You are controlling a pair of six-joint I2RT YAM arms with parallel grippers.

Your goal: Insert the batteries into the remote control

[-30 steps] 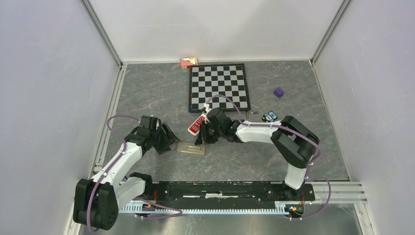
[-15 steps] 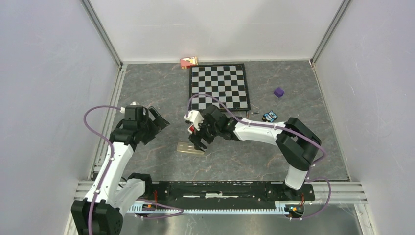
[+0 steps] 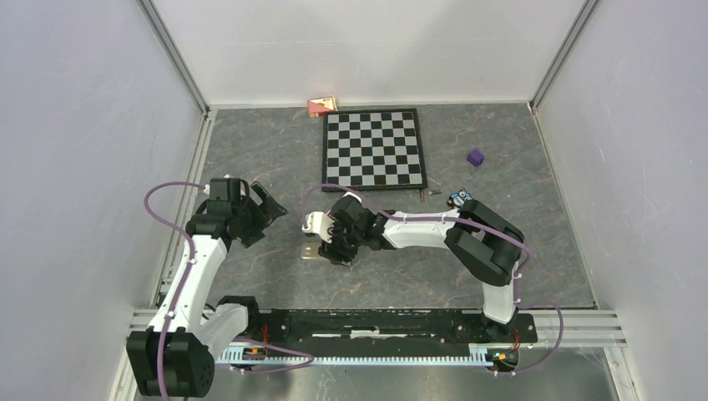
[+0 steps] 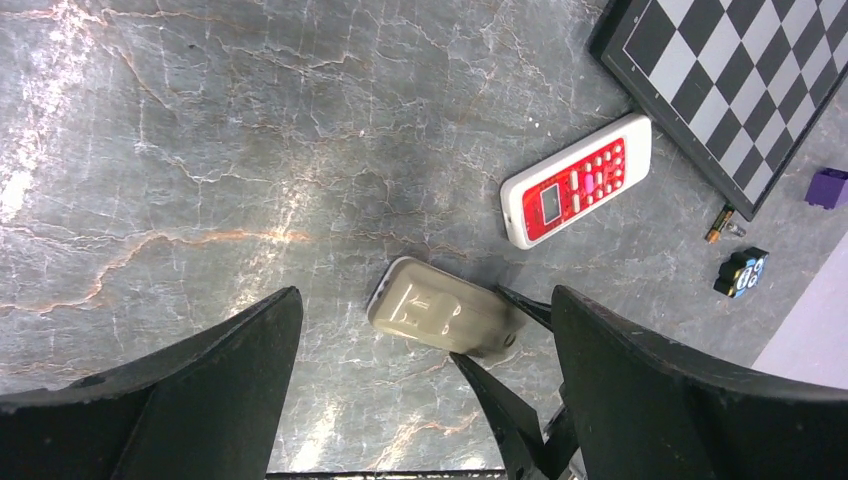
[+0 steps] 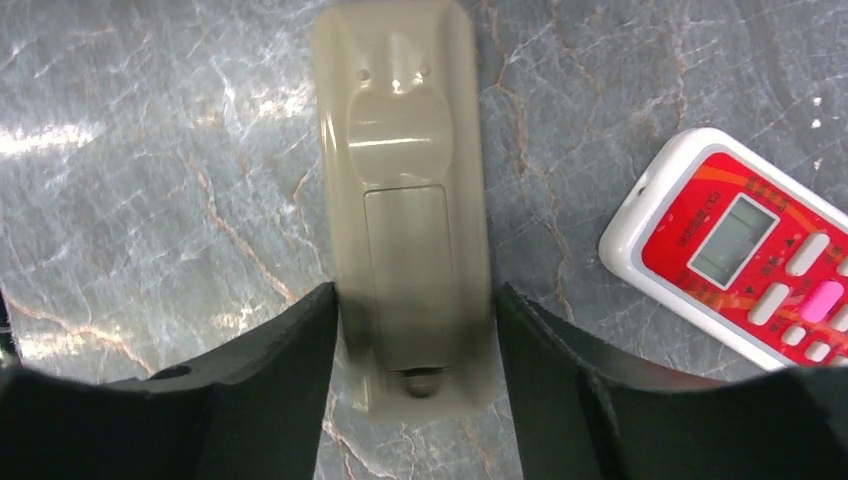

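Straddling beige remote [image 5: 405,200], best seen in wrist view.

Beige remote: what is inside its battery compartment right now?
The beige remote lies back up with its battery cover in place, so the inside is hidden. Two batteries lie loose by the chessboard corner.

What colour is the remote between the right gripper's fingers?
Beige; the remote shows best in the right wrist view.

Flat black-and-white chequered board [image 3: 373,149]; small purple cube [image 3: 475,157] right of it; red-and-yellow box [image 3: 321,106] off its far-left corner.
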